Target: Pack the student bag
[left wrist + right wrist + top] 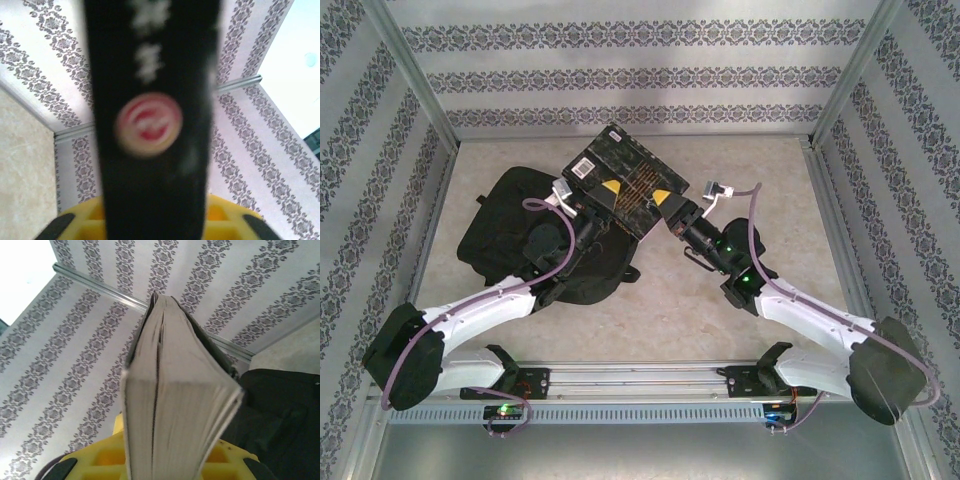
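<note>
A thick black book point(620, 175) hangs tilted above the table, over the far right edge of the student bag point(505, 235), a black soft backpack lying flat at left. My left gripper point(606, 195) clamps the book's near left edge. In the left wrist view the blurred spine with a red round emblem point(155, 125) stands between the yellow jaws. My right gripper point(667, 200) is shut on the book's near right corner. The pale page block point(170, 405) stands between that gripper's jaws, with the bag's fabric point(280, 410) behind on the right.
Patterned walls point(640, 75) and metal frame posts point(825, 130) close in the beige table point(720, 320) on three sides. A metal rail point(640, 385) with both arm bases runs along the near edge.
</note>
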### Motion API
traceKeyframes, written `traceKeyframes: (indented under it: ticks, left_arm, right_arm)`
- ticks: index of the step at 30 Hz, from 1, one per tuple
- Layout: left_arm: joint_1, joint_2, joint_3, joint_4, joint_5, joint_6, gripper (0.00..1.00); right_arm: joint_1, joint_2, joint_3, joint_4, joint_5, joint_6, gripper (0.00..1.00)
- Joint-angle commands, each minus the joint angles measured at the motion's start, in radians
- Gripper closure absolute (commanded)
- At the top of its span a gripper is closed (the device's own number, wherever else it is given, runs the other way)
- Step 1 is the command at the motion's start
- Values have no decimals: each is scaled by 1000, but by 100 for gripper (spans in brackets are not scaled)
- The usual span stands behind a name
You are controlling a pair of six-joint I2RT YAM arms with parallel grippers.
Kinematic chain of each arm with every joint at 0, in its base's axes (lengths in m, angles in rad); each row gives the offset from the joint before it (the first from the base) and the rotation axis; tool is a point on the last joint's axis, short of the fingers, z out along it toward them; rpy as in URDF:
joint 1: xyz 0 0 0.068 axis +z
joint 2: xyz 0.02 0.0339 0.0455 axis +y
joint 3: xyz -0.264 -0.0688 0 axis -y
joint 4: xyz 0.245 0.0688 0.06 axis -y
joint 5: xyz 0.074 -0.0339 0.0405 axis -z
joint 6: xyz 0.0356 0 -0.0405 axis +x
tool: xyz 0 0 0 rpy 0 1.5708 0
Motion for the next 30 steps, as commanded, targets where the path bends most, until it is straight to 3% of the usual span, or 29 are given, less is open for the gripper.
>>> traceKeyframes:
  ticks: [1,6,8,11,15,21,23,30]
  left_arm:
    - [16,-49,-23,-66,45,79,58]
    - [46,-108,43,-451,143,313,48]
    - [46,-96,138,-726,138,438,48]
    - [44,-13,295,-1042,137,621,45]
    - [28,125,459,-1313,114,814,35]
    - [-70,289,630,-1560,-73,1032,29]
    - [-93,322,649,-1595,-142,1050,29]
    - [-145,428,656,-1622,-190,1031,28]
  right_arm:
    - [-22,-132,-18,-167,92,-120,100]
    - [-38,-313,24,-699,272,-263,100]
    - [-49,-357,28,-844,332,-285,100]
    - [-73,-410,6,-941,333,-308,100]
    - [-93,-459,-28,-1009,320,-314,100]
    - [-135,-531,-67,-1065,318,-319,100]
    - [-153,-546,-74,-1080,310,-321,100]
    - [-201,-547,-99,-1089,262,-306,100]
